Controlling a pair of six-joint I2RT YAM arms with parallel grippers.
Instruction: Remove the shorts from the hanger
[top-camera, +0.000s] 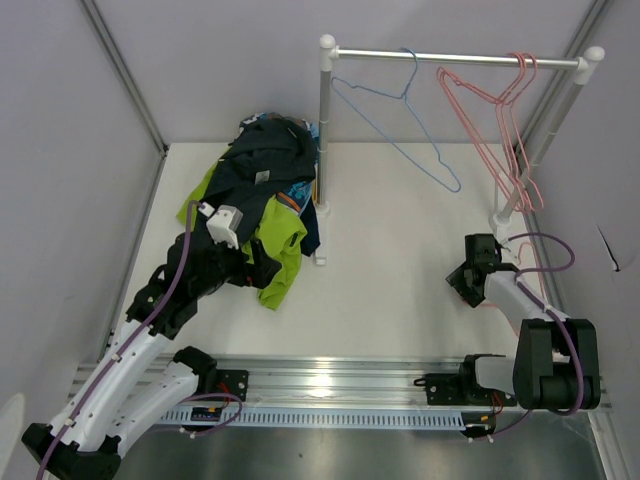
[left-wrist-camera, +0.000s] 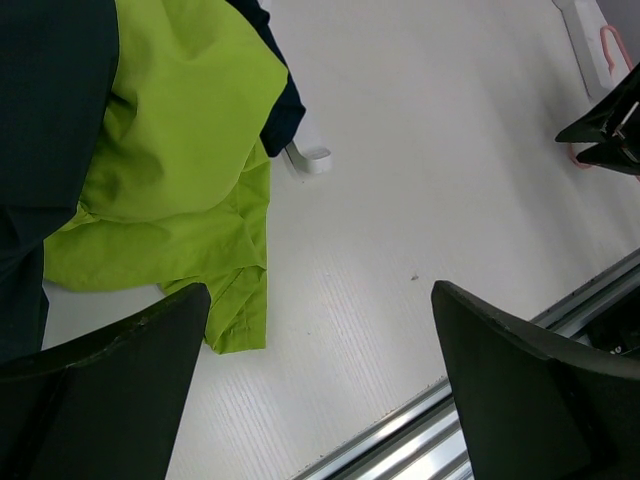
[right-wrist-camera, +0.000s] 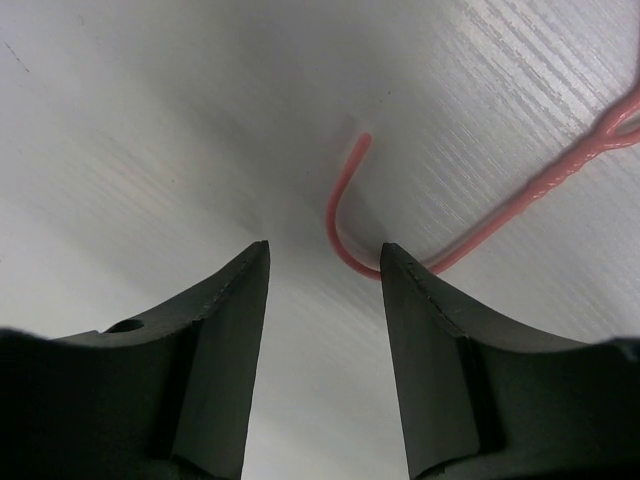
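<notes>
Shorts lay in one loose heap on the table, bunched against the foot of the rack's left post, and none of them hung from a hanger as far as I could see. The lime green pair spilled out nearest the arms, dark pairs were draped over it, and a scrap of the orange and teal pattern showed by the post. From where I stood I could not tell the navy from the charcoal in that dark mass. All of it looked to me like thin, light, floppy cloth that would sag and trail when lifted and slide off smooth fingers if only one layer were caught, so a bunched fold or a doubled hem edge seemed the place to pinch. The left gripper hovered well above the green hem with its jaws spread wide, holding nothing. Both fingers sat clear of the cloth. Well apart on the other side, the right gripper was also parted and empty, held over the hook of a pink hanger lying flat on the table, the curve of the hook showing just past its fingertips. Up on the rail a blue hanger hung bare.
</notes>
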